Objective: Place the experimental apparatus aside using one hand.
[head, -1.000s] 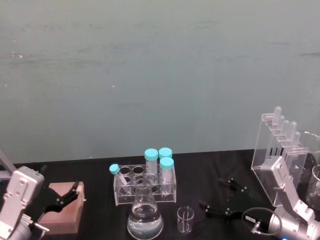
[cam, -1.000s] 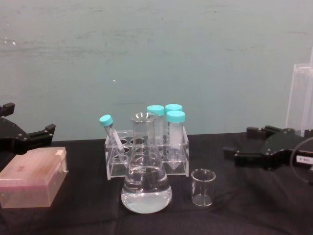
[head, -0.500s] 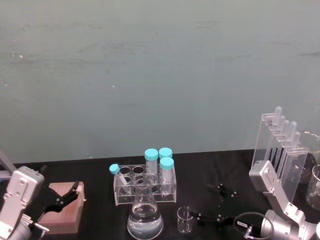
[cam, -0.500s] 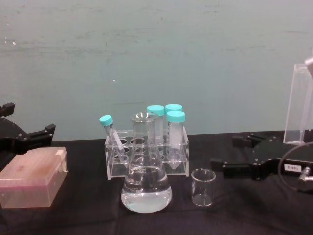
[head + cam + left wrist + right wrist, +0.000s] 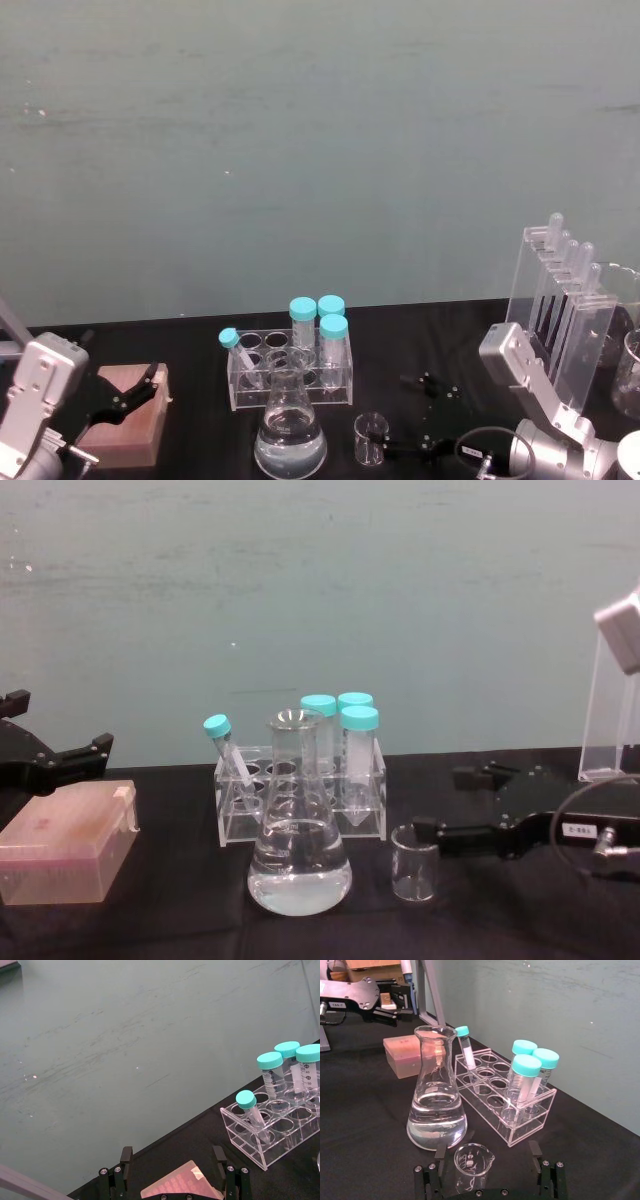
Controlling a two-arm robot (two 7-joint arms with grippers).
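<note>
The right gripper (image 5: 440, 803) is down low over the black table (image 5: 150, 920), reaching in from the right side with its two black fingers spread wide and nothing held between them. The small glass beaker (image 5: 415, 864) stands upright right at the mouth of that claw. From the wrist camera it sits between the two fingers, closer to one than the other. From the front, the near finger crosses its rim, and whether it touches the glass I can't tell. Just left of the beaker stands the conical flask (image 5: 299, 865), upright, with clear liquid filling its wide bottom. Behind the flask is a clear tube rack (image 5: 232, 820) holding four teal-capped tubes (image 5: 359, 750): three upright at its right end and a thinner one leaning at its left end. The tall clear stand (image 5: 560, 320), with pipettes standing in its top, is at the far right of the table, behind the right arm's silver wrist and grey box (image 5: 505, 352). A small white label and a grey cable show on that wrist. Over on the left side the left gripper (image 5: 171, 1157), the all-black claw, hangs just above a pink box (image 5: 65, 845) with its fingers wide apart, gripping nothing, well apart from the glassware.
</note>
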